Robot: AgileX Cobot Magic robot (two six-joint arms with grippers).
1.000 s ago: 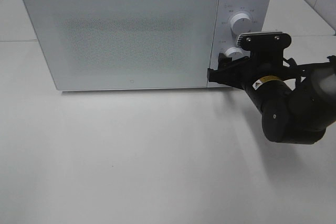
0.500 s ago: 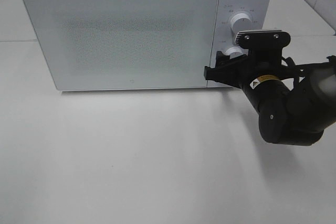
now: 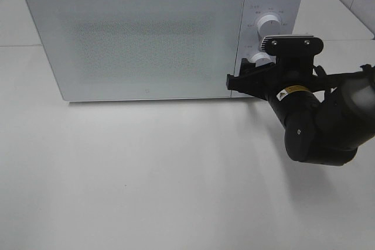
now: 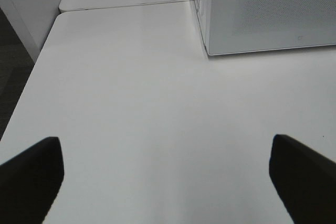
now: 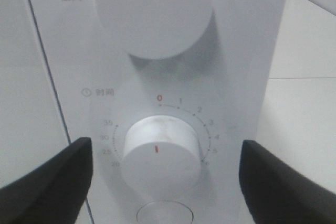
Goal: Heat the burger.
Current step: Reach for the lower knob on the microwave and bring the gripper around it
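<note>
White table [image 3: 146, 174] fills the lower half of the high view, with pale wall panels at the upper right corner. Across the top of that view stands a white microwave [image 3: 146, 39], its frosted door [image 3: 135, 42] closed, taking up most of the front. On the panel right of the door sit two round white knobs: the power knob [image 3: 268, 24] above, the timer knob [image 3: 258, 58] below.

At the right centre of the high view the black right arm [image 3: 319, 127] reaches in towards the panel. The right gripper [image 3: 249, 73] is at the timer knob. In the right wrist view its fingers [image 5: 50, 182] stand spread, one on each side of the timer knob [image 5: 163, 158], with a clear gap to the knob on both sides; nothing is pinched. The knob's red mark lines up with the red 0 on the dial. Just beside the knob, the rim of a round button [image 5: 164, 214] shows at the frame edge.

The left gripper [image 4: 167, 182] shows only in its wrist view, spread wide and empty over bare table [image 4: 157, 103], with a corner of the microwave [image 4: 262, 14] beyond it.

The burger shows in no view; where it lies cannot be told.
</note>
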